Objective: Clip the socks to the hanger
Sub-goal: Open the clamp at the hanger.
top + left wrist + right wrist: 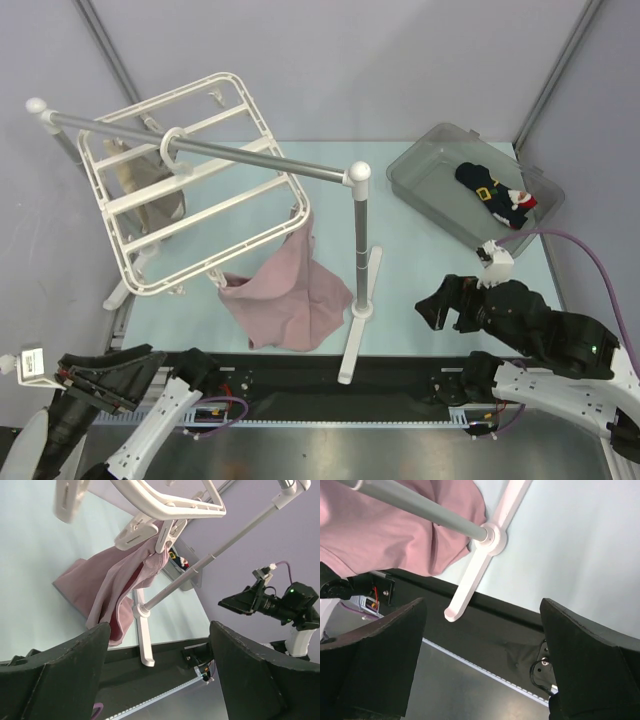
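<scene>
Socks [492, 192] lie in clear bin [412, 152], far right of counter [420, 265] — beyond right pincer [432, 305], a little to its right; long axis diagonal; right arm nearer; both pincers gape, empty — left pincer [159, 675] well apart; hanger [170, 100] far left.

Pink cloth [290, 300], rail stand [360, 240] (beige cloth [163, 206] leftward).

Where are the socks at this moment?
In the top view, the socks lie inside the clear grey bin at the table's far right corner, beyond the right end effector.
</scene>
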Tool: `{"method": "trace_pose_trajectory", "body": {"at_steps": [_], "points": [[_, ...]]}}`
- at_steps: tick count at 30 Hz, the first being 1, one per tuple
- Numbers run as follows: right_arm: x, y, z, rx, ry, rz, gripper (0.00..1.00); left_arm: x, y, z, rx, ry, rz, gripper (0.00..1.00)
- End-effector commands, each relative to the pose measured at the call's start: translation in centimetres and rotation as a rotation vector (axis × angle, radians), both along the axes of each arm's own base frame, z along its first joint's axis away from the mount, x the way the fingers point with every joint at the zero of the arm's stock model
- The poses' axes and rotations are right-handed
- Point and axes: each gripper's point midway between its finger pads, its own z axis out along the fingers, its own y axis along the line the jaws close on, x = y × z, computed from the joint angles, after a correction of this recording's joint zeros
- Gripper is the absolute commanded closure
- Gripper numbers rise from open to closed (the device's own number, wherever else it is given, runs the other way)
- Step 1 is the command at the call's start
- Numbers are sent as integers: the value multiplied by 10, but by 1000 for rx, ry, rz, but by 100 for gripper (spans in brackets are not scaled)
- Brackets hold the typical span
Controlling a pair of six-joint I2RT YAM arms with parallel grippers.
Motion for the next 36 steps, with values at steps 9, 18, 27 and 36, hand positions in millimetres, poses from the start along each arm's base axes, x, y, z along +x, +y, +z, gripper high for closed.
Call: {"method": "trace_pose_trajectory", "body": {"at_steps": [9,18,27,36], "points": [[-15,74,73,70,-144,418,0,5,8,-1,147,-24,17,17],[-47,116,119,136,-280,531,4,6,9,-5,154,-14,23,22],[-153,186,149,2,-559,752,4,8,9,3,160,-32,25,29],[-117,274,142,142,-579,778,25,23,-31,23,106,-107,-112,38]]}}
